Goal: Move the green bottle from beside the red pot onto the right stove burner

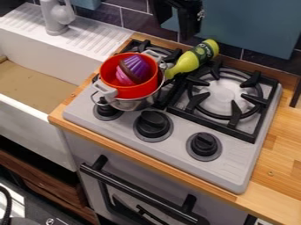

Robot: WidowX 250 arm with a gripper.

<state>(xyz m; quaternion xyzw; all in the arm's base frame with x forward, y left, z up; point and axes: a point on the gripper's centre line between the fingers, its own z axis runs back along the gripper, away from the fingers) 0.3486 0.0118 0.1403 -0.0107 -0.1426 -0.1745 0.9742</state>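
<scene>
The black gripper (189, 30) hangs at the top of the view, in front of the tiled wall and above the back of the stove. It is just above a yellow-green bottle (187, 63), which lies tilted across the back of the stove, with its narrow end beside the pots. An orange-red pot (138, 91) sits inside a silver metal pot (134, 104) on the left burner. In the red pot lie a purple ribbed cup (137, 65), a pink cup (124, 78) and a brown piece (130, 74).
The grey stove top (232, 162) has a right burner grate (234, 109) and black knobs (153, 124) along its front. At the left stand a white sink (53, 72) and a faucet (56, 17). Wooden counter (281, 151) borders the stove at right.
</scene>
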